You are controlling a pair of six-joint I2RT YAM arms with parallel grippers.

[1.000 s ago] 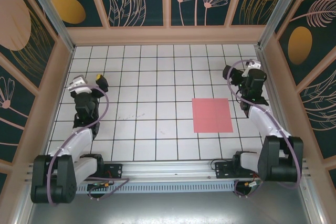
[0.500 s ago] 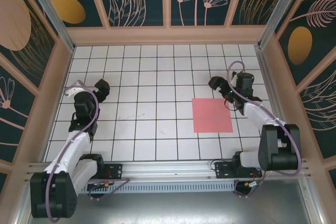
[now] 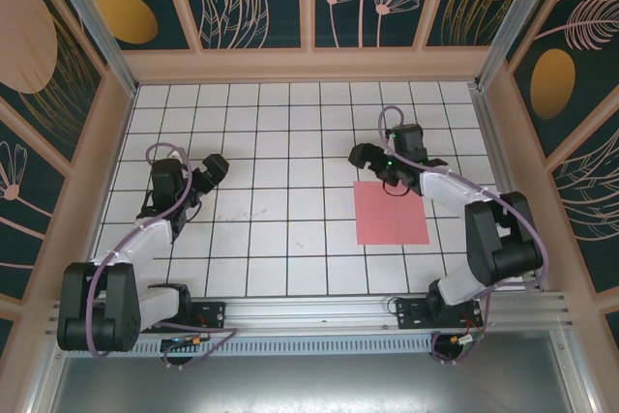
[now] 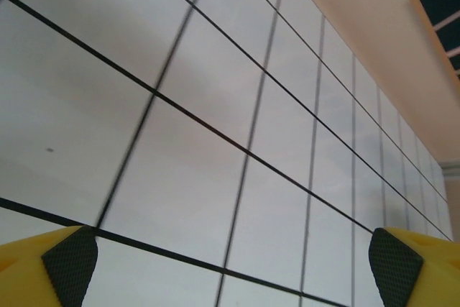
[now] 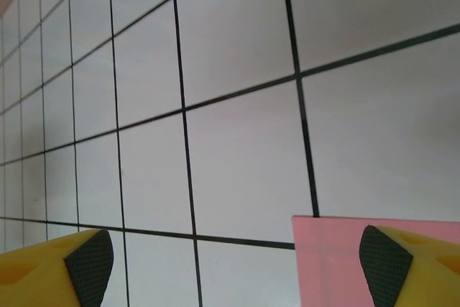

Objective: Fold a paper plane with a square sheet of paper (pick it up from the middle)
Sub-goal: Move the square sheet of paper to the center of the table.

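Folding has not begun: the square sheet of paper [image 3: 391, 212] lies flat right of centre on the tabletop [image 3: 290, 123]. Being square, it has no long axis, and its edges follow the grid lines. The right hand [image 3: 362, 155] hovers spread by its far-left corner; the left hand [image 3: 215, 167], also spread, is well apart.

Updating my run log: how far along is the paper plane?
Done: nothing; the square sheet of paper lies flat, unfolded. In hand: nothing; the right hand is open near its far-left corner, the left hand open, far off. Left: pickup and every fold.
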